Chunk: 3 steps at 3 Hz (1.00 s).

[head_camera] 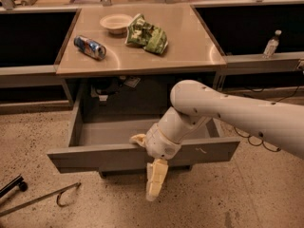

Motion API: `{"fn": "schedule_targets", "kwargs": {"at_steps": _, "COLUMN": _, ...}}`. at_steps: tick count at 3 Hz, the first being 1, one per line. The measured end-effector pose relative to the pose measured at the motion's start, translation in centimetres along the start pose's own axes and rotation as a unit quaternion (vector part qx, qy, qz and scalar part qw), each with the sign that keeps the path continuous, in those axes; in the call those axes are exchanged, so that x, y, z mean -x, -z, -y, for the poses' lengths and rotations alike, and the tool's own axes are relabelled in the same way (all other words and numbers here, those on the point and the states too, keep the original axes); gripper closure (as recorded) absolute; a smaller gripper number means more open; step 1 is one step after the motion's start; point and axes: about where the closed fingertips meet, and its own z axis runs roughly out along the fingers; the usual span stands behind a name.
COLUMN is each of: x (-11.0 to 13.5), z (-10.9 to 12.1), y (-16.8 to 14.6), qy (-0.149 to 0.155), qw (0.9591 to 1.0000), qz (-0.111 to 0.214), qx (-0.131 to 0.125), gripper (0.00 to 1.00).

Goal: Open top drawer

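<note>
Nearest, the claw point(144, 167) sits at the front panel of the top drawer point(95, 158), spread wide and clamping nothing. One finger hooks over the rim and the other points down outside. The drawer stands pulled well out from under the table point(190, 42), but the opening is still under way. Farther back lie a can point(90, 47), a bowl point(115, 22) and a green bag point(147, 33).

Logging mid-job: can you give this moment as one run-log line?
drawer: opening | gripper: at its front panel, mid-width | counter: can, bowl, bag
</note>
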Motion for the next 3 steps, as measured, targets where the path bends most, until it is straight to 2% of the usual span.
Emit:
{"fn": "schedule_targets", "kwargs": {"at_steps": 1, "x": 0.5, "z": -2.0, "y": 0.4, "qy": -0.012, "qw": 0.9999, "qz": 0.004, "qx": 0.01, "gripper": 0.0}}
{"fn": "schedule_targets", "kwargs": {"at_steps": 2, "x": 0.5, "z": -2.0, "y": 0.4, "qy": -0.012, "qw": 0.9999, "qz": 0.004, "qx": 0.011, "gripper": 0.0}}
{"fn": "schedule_targets", "kwargs": {"at_steps": 3, "x": 0.6, "z": -2.9, "y": -0.7, "qy": -0.015, "qw": 0.9993, "qz": 0.006, "qx": 0.034, "gripper": 0.0}}
